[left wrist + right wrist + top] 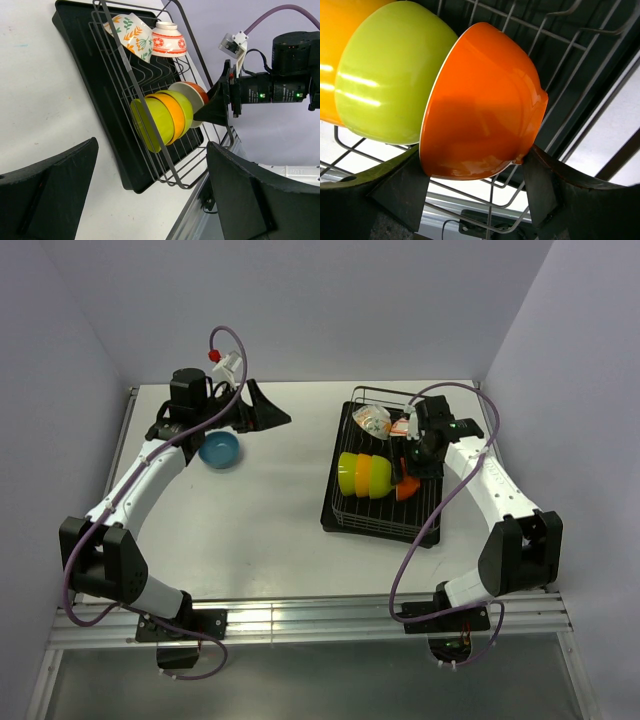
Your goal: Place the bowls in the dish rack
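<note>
The black wire dish rack [345, 515] stands right of centre. In it, on edge in a row, are a lime green bowl [347, 473], an orange bowl [364, 475], a second lime green bowl [380, 477] and the salmon-red bowl [407, 488]. My right gripper [415, 472] is opening to release the salmon-red bowl [480, 105], rim towards one finger and base towards the other, beside the green bowl [390, 75]. The cream-white bowl [372, 420] lies at the rack's far end. The blue bowl [219, 450] sits on the table. My left gripper [272, 416] is open and empty, just beyond it.
A small red-and-white patterned bowl [167, 40] lies beside the cream-white one [131, 30] in the rack [107, 65]. The left wrist view shows the right gripper [220, 102] at the row's end. The rack's right rim is near the table edge [470, 500].
</note>
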`<act>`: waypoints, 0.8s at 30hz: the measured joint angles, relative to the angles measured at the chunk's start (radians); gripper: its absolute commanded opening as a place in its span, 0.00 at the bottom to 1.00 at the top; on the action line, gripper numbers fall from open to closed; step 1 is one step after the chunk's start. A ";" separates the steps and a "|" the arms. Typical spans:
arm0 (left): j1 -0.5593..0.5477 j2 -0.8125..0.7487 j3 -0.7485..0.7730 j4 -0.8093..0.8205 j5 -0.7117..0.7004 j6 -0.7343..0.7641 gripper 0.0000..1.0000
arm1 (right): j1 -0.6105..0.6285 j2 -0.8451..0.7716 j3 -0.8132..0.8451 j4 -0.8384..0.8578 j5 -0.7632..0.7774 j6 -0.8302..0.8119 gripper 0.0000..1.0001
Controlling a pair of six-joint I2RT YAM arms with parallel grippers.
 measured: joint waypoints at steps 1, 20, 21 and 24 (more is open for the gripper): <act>0.000 0.000 0.000 -0.002 0.000 0.000 0.95 | 0.002 0.000 0.000 0.000 -0.002 0.003 0.78; 0.068 0.000 0.000 -0.075 0.018 0.066 0.96 | 0.011 -0.002 0.021 -0.010 -0.056 0.019 1.00; 0.083 0.000 0.000 -0.092 0.019 0.081 0.97 | 0.011 -0.002 0.027 -0.011 -0.056 0.019 1.00; 0.149 0.002 0.000 -0.163 0.026 0.162 0.96 | 0.011 -0.013 0.044 -0.017 -0.053 0.018 1.00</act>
